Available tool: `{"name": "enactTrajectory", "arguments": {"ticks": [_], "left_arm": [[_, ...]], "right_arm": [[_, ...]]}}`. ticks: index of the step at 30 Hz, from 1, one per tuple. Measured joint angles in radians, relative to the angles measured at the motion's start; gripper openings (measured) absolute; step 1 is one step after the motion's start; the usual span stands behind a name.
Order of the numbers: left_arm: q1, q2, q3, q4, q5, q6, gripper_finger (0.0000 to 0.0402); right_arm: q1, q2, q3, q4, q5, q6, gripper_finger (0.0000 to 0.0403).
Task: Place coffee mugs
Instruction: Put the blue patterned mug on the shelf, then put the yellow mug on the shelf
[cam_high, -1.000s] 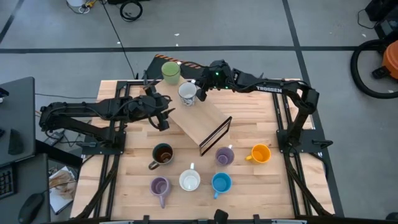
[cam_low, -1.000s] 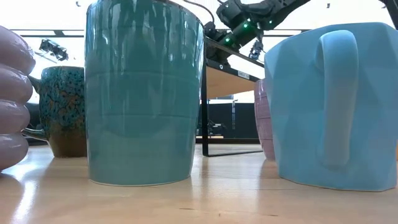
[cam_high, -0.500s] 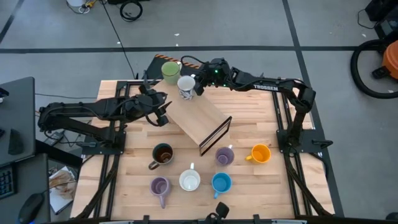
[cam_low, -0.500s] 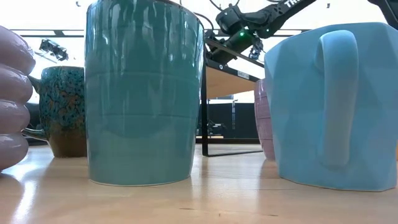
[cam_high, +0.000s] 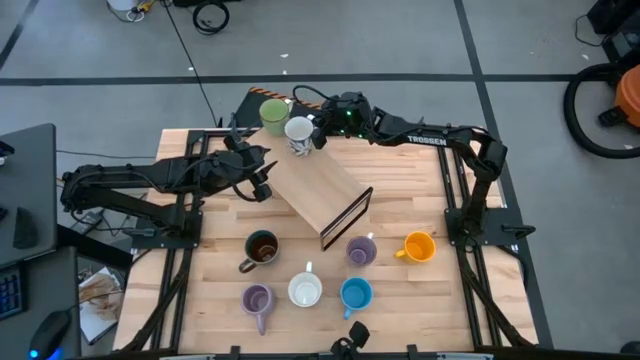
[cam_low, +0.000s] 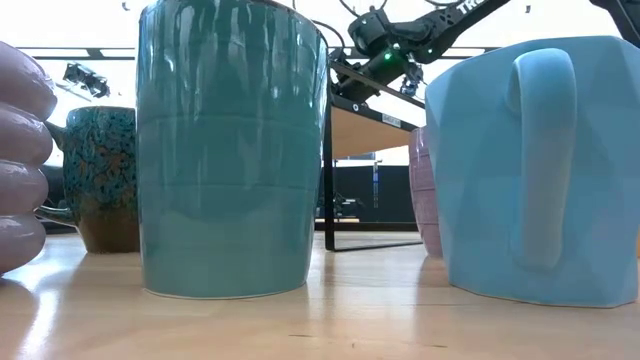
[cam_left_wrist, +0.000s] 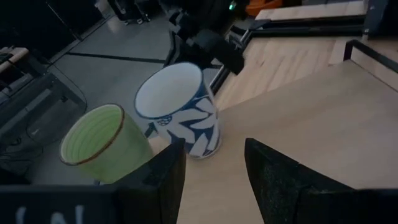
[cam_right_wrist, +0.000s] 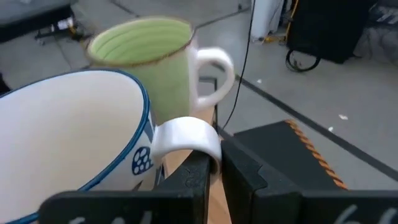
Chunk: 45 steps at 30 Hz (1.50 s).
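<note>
The white mug with a dark blue pattern (cam_high: 298, 135) is at the far left corner of the raised wooden shelf top (cam_high: 322, 190), close to the green mug (cam_high: 274, 113), which stands at the table's far edge. My right gripper (cam_high: 318, 136) is shut on the patterned mug's handle. My left gripper (cam_left_wrist: 211, 171) is open and hovers over the shelf's left side, its fingers pointing at the patterned mug (cam_left_wrist: 183, 112) without touching it. In the right wrist view the green mug (cam_right_wrist: 149, 56) is just behind the patterned mug (cam_right_wrist: 68, 137). My right gripper pinches the patterned mug's handle (cam_right_wrist: 186, 134) between its two fingers, across the loop's outer curve. It comes roughly level from the table's right side. The mug stays upright and slightly tilted, mouth up; its base (cam_left_wrist: 206, 148) looks to be on the wooden top.
Six more mugs stand on the near half of the table: dark brown (cam_high: 262, 247), lavender (cam_high: 360, 250), orange (cam_high: 418, 246), a second lavender (cam_high: 256, 299), white (cam_high: 305, 291) and blue (cam_high: 356, 294). The shelf has a dark metal frame (cam_high: 348, 218).
My right gripper has carried the patterned mug across the shelf top toward the table's far edge and a little left, up beside the green mug, staying shut on the handle. Most of that travel came early; it has since nearly stopped.
</note>
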<state>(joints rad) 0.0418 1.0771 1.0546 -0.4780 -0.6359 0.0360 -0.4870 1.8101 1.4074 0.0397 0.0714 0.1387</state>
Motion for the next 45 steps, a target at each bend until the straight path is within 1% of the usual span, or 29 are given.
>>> {"name": "enactTrajectory", "arguments": {"ticks": [3, 13, 17, 23, 28, 35, 39, 43, 45], "left_arm": [[0.000, 0.000, 0.000, 0.002, 0.000, 0.000, 0.0172], [-0.002, 0.000, 0.000, -0.003, 0.004, 0.002, 0.0172], [-0.002, 0.000, 0.000, -0.005, 0.004, 0.002, 0.0172], [-0.002, 0.000, 0.000, -0.006, 0.004, 0.002, 0.0172], [-0.002, 0.000, 0.000, -0.007, 0.004, 0.001, 0.0172], [-0.002, 0.000, 0.000, -0.024, 0.004, 0.001, 0.0172], [-0.002, 0.000, 0.000, -0.032, 0.004, -0.002, 0.0172], [-0.002, 0.000, 0.000, -0.053, 0.009, -0.025, 0.0172], [-0.002, 0.000, 0.000, -0.063, 0.034, -0.026, 0.0172]], "right_arm": [[-0.002, 0.020, -0.001, 0.015, 0.016, 0.027, 0.0039], [-0.003, 0.035, 0.002, 0.028, -0.014, 0.025, 0.0039], [-0.002, 0.035, 0.002, 0.028, -0.019, 0.023, 0.0046], [0.002, 0.039, 0.000, 0.027, -0.071, 0.013, 0.0071], [0.002, 0.039, 0.000, 0.022, -0.073, 0.011, 0.0098], [0.002, 0.032, 0.000, -0.029, -0.074, -0.035, 0.0137], [0.002, 0.032, 0.000, -0.051, -0.092, -0.053, 0.0156], [0.004, 0.013, 0.000, -0.111, -0.097, -0.067, 0.0166], [0.007, -0.012, 0.000, -0.172, -0.098, -0.092, 0.0169]]}}
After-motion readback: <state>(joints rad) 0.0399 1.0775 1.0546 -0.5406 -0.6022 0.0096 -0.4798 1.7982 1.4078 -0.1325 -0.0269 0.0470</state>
